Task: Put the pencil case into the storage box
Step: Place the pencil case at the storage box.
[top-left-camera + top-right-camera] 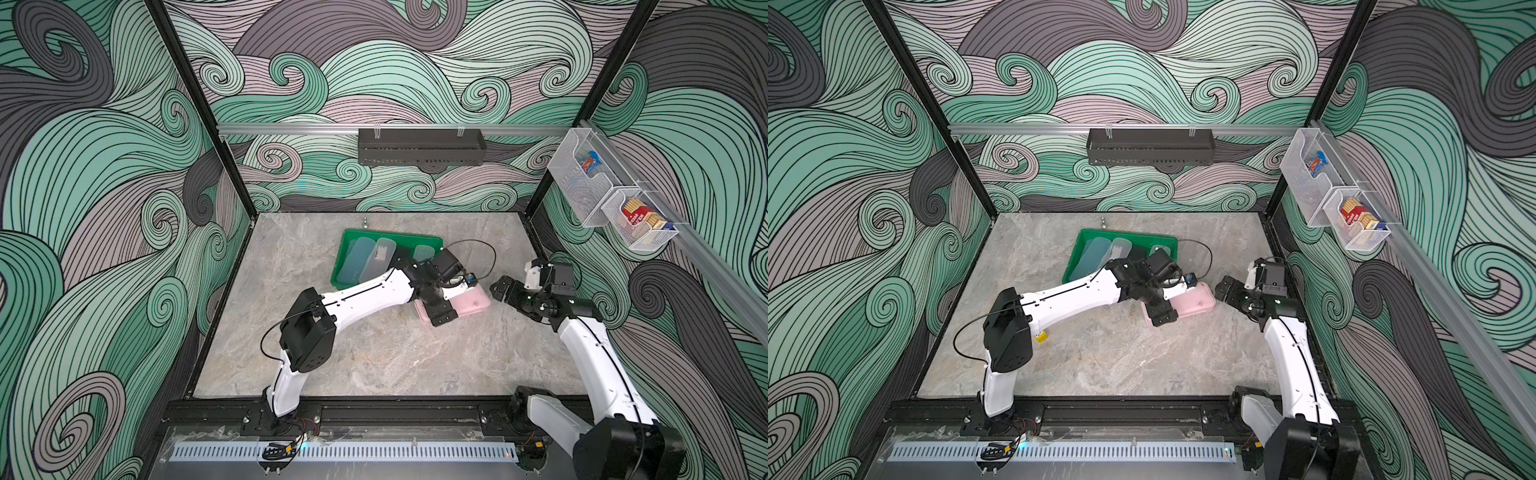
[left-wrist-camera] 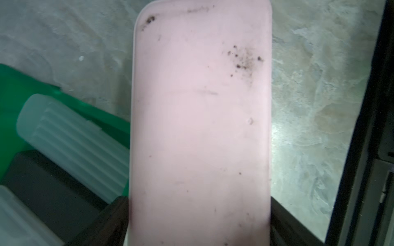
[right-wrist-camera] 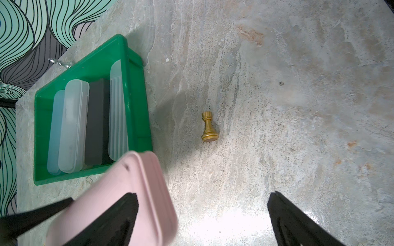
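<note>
Reaching way out over the table (image 1: 374, 357) with the left arm, pinching the case (image 2: 200, 117) in the left gripper (image 2: 199, 217) (smooth pink plastic, rounded corners, some dark smudges). Holding it just beside the glossy green box (image 3: 136, 85), not inside. Got the right gripper (image 3: 203, 194) spread wide near the case's end, gripping nothing.

Both top views: even, soft overhead light, weak shadows, wall lines bowing at the frame edges, wide lens. My left wrist view is soft overall: the pencil case (image 2: 200, 127) is washed-out pink, close and blurred, and the storage box (image 2: 17, 95) beside it is out of focus. Right wrist view is sharper: the gold chess piece (image 3: 209, 127) near the storage box is crisp, and a grey shadow lies on the table (image 3: 298, 85) just beside the storage box. White glare sits well apart from the storage box, between the blurred fingers (image 3: 298, 223) of my right gripper (image 3: 202, 193).
</note>
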`<action>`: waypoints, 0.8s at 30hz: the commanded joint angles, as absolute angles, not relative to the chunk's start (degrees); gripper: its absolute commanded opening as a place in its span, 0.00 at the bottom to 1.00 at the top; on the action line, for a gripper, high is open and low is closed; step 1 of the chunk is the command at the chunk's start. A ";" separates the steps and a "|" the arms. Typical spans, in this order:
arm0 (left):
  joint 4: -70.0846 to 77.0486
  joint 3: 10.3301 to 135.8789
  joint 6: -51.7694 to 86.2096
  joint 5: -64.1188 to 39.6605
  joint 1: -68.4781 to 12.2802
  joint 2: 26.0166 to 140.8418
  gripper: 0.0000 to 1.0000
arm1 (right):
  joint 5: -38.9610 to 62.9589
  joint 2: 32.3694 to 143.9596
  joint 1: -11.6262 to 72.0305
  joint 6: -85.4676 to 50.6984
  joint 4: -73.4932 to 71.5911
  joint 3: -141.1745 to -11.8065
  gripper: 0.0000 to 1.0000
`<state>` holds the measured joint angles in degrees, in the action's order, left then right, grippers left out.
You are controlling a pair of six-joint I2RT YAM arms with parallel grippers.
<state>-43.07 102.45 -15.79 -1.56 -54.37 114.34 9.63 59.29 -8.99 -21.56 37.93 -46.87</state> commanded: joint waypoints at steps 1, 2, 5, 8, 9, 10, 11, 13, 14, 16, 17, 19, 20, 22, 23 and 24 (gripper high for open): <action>-43.00 105.19 -11.26 2.67 -50.27 112.74 0.81 | 10.50 59.85 -9.31 -20.63 38.32 -48.08 0.99; -42.21 105.36 -9.71 3.68 -48.88 113.11 0.81 | 10.54 59.98 -9.30 -20.47 38.28 -47.99 0.99; -38.97 105.38 -4.18 7.07 -45.15 114.77 0.81 | 10.65 60.20 -9.32 -20.10 38.10 -47.65 0.99; -36.10 105.66 1.40 8.66 -41.91 116.87 0.81 | 11.40 60.29 -9.28 -20.21 37.68 -47.22 0.99; -35.58 105.99 2.67 9.37 -41.22 117.96 0.82 | 11.52 60.29 -9.27 -20.27 37.58 -47.12 0.99; -35.67 106.89 4.02 10.57 -40.85 118.97 0.82 | 11.54 60.34 -9.32 -20.29 37.65 -47.07 0.99; -36.16 108.21 5.26 10.98 -40.47 120.52 0.82 | 11.76 60.38 -9.31 -20.28 37.61 -47.02 0.99; -38.32 112.10 7.43 11.75 -40.21 123.77 0.82 | 11.96 60.46 -9.30 -20.25 37.62 -47.10 0.99; -39.53 114.11 8.39 12.14 -40.21 125.65 0.82 | 12.15 60.44 -9.25 -20.16 37.54 -47.11 0.99; -41.29 117.48 10.66 12.68 -40.17 128.44 0.82 | 12.38 60.56 -9.25 -20.09 37.62 -47.28 0.99; -41.86 118.57 11.87 13.29 -40.17 129.62 0.82 | 12.56 60.51 -9.24 -20.05 37.64 -47.29 0.99; -42.06 119.44 13.60 13.40 -40.17 130.93 0.82 | 12.95 60.38 -9.32 -20.00 37.66 -47.32 0.99; -41.85 119.32 14.39 13.28 -40.26 131.32 0.82 | 13.09 60.24 -9.29 -20.02 37.71 -47.29 0.99; -41.70 118.43 15.66 12.82 -40.34 131.68 0.82 | 13.36 60.16 -9.28 -20.02 37.64 -47.20 0.99; -42.06 117.94 16.54 12.83 -40.39 131.72 0.82 | 13.56 60.28 -9.26 -20.00 37.61 -47.20 0.99; -42.35 117.18 17.56 12.83 -40.34 131.64 0.82 | 13.60 60.38 -9.23 -20.00 37.56 -47.20 0.99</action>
<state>-40.51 116.66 12.97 11.86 -39.94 131.94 12.27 60.27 -9.04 -20.49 37.87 -46.87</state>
